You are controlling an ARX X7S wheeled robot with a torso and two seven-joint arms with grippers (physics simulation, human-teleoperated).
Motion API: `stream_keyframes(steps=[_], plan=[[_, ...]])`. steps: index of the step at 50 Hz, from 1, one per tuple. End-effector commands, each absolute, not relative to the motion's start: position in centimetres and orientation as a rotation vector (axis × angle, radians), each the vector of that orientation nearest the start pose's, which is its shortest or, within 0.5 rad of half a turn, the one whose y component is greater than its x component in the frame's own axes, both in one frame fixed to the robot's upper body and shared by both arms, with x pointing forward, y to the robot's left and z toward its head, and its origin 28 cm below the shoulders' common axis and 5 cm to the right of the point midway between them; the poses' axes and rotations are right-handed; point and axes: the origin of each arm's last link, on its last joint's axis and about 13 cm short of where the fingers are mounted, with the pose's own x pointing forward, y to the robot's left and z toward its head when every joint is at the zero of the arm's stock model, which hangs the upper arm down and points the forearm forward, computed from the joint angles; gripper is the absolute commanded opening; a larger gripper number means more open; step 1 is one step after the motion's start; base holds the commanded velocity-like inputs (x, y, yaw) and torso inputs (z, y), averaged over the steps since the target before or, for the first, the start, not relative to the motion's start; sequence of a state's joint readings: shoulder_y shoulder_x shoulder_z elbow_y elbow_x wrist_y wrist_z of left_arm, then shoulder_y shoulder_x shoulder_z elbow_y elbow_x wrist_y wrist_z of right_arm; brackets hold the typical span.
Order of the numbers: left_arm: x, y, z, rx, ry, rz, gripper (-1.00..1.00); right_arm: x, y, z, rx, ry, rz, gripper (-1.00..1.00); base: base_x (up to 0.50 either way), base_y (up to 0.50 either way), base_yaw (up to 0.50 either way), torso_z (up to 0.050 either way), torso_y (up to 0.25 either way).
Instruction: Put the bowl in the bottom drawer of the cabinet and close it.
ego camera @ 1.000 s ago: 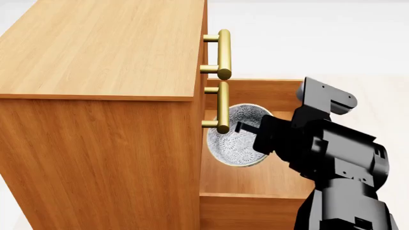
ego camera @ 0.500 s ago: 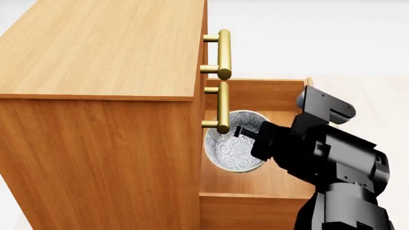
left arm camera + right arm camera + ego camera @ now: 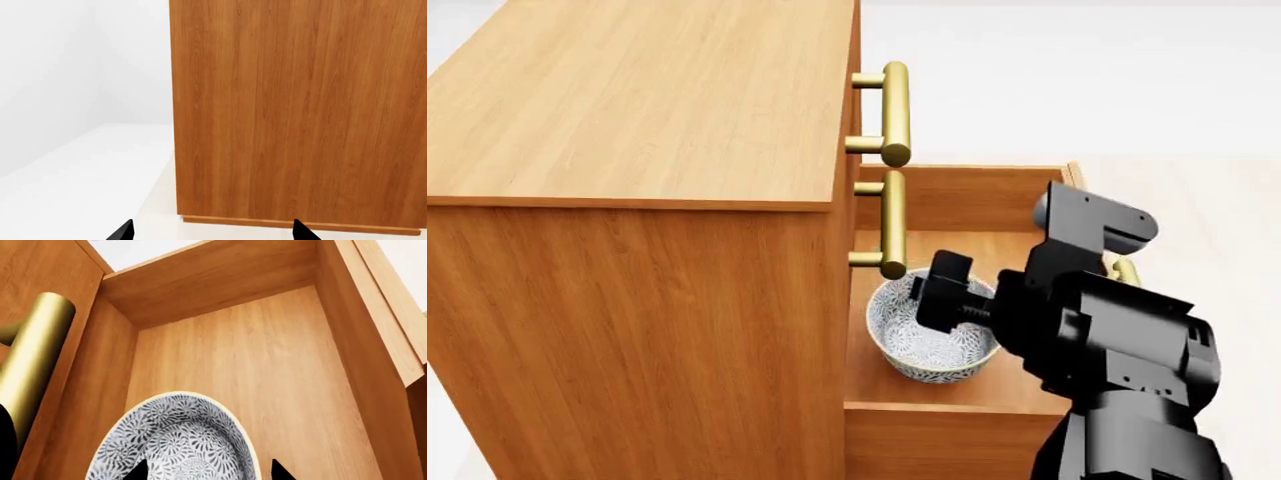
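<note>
I have the bowl [image 3: 932, 340] down inside the open bottom drawer [image 3: 961, 415] of the cabinet [image 3: 641, 250], close to the cabinet front and just under the middle brass handle [image 3: 892, 225]. From the head view I judge it is either resting on the drawer floor or very nearly so; I cannot tell for sure whether it touches.

The right tool [image 3: 945, 292] sits over the bowl's rim with its fingertips straddling the wall. The wrist view shows two dark tips spread apart at the bowl's near edge, so I read it as having let go of the bowl's rim. The left tool [image 3: 210, 231] is spread, holding nothing, and faces the cabinet's plain side panel.

To do this step well, I would lower until the base sits flat on the drawer floor, then spread the fingers gently so the bowl does not tip or skid. I would lift straight up afterwards, watching that middle handle, which hangs close over the working space. Only once the arm is out of the drawer box should I push the front shut, pressing squarely so it slides without jamming.

The bowl stands nearly upright, mouth facing up, tilted a little toward the camera. Being round, it has no long axis across; its only axis runs vertically through the opening.
</note>
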State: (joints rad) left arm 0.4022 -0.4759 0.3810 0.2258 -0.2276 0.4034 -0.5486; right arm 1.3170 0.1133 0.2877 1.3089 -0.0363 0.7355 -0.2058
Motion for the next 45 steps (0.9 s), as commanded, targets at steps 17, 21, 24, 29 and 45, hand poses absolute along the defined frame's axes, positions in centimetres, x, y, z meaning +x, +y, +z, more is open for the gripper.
stream_keyframes(steps=[17,21,24,29,45], plan=[[9.9,22.5,1.6,-0.008,-0.08,0.07,1.0,40.9,-14.6,17.8,0.282,0.58,0.128,1.0,0.0,0.0,0.0,0.0,0.0],[10.0,22.5,1.5,-0.008,-0.08,0.07,1.0,41.1,-14.8,18.5,0.281,0.559,0.131,1.0,0.0,0.0,0.0,0.0,0.0],[9.9,22.5,1.5,-0.007,-0.08,0.07,1.0,41.2,-15.1,19.4,0.287,0.538,0.129,1.0,0.0,0.0,0.0,0.0,0.0],[10.0,22.5,1.5,-0.005,-0.081,0.07,1.0,40.9,-15.5,20.8,0.281,0.5,0.13,1.0,0.0,0.0,0.0,0.0,0.0],[9.9,22.4,1.6,-0.007,-0.082,0.07,1.0,39.2,-16.8,24.1,0.235,0.403,0.102,1.0,0.0,0.0,0.0,0.0,0.0]])
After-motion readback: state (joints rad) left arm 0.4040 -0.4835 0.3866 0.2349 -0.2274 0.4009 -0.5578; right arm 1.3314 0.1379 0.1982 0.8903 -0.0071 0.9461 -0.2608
